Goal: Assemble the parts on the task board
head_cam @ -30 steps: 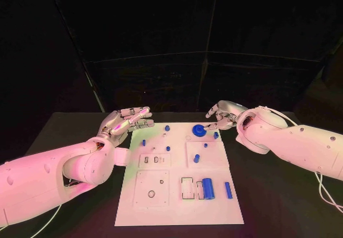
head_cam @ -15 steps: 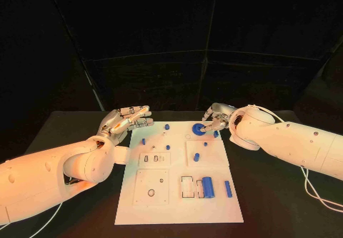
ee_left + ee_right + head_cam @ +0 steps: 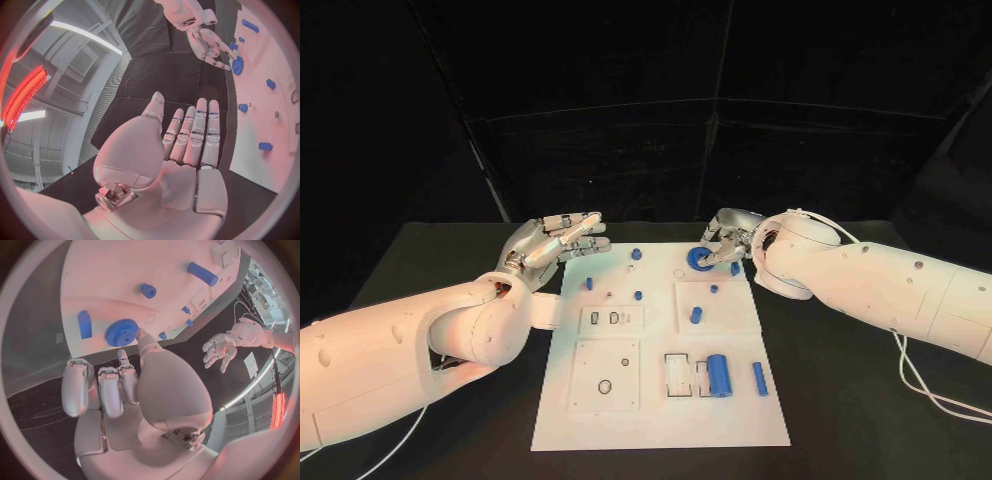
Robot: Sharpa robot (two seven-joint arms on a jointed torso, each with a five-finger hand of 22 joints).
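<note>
The white task board (image 3: 661, 420) lies in the middle of the black table. A blue gear (image 3: 700, 261) sits near its far edge. My right hand (image 3: 728, 235) hovers just behind the gear with its fingers curled in. In the right wrist view its thumb tip (image 3: 140, 335) touches the rim of the gear (image 3: 120, 332), and nothing is held. My left hand (image 3: 560, 240) floats beside the board's far left corner, fingers straight and apart, holding nothing. A large blue cylinder (image 3: 720, 377) and a blue bar (image 3: 760, 380) lie in the board's near right part.
Small blue pegs stand on the board, among them one (image 3: 636, 255) at the far edge, one (image 3: 589, 284) at the left and one (image 3: 695, 317) in the middle. White recessed plates (image 3: 606, 378) take up the board's near left. A white cable (image 3: 935, 395) trails from the right arm.
My right hand has moved a little left, closer to the blue gear, and its thumb now reaches the rim. The left hand has stayed where it was.
</note>
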